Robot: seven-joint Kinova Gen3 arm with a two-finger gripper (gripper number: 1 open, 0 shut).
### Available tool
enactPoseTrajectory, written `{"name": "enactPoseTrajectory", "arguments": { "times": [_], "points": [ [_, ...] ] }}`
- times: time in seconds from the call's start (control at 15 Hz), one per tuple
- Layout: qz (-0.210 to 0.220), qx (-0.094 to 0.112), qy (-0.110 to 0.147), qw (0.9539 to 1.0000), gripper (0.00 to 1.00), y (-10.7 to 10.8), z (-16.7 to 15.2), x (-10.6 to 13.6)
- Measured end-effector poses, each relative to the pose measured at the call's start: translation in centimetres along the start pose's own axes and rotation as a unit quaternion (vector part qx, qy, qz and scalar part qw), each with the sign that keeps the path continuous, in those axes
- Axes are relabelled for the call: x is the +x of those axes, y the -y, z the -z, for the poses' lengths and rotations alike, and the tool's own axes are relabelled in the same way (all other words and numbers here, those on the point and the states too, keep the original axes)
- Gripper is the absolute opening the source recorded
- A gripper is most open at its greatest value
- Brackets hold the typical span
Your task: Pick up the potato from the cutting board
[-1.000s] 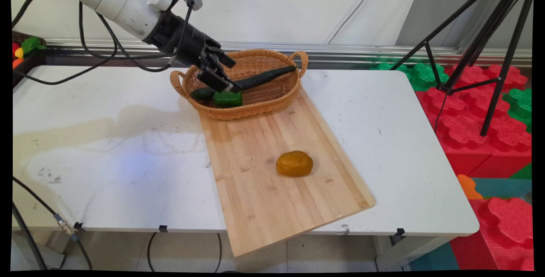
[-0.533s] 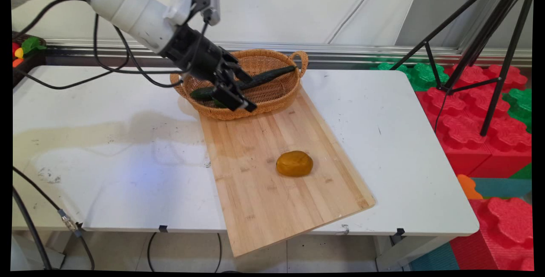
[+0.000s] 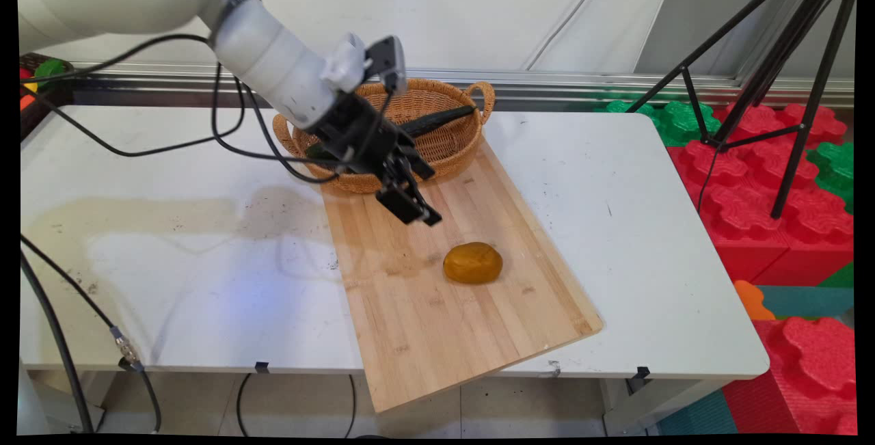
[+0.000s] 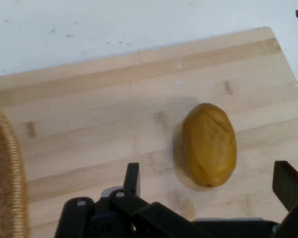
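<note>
Main view: pincer (image 3: 415, 207) moved from basket (image 3: 456, 147) to above board (image 3: 437, 294), near potato (image 3: 472, 262); fingers wide, empty.

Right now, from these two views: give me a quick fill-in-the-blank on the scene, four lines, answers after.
1. The gripper hangs above the wooden ____.
2. Its fingers are ____, with nothing between them.
3. The brown potato lies on the cutting board, not in the ____.
4. The dark cucumber lies in the wicker basket, which sits at the board's ____ end.

Answers: cutting board; open; basket; far
</note>
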Motion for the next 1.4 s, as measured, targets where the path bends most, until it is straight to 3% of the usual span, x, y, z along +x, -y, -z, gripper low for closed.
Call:
{"name": "enactPoseTrajectory", "arguments": {
  "times": [0.8,1.4],
  "points": [
    [-0.008,-0.035,0.047,0.9983,1.00,-1.6,-8.2,0.2],
    [-0.028,-0.041,0.065,0.9966,1.00,-0.9,-12.8,0.2]
  ]
}}
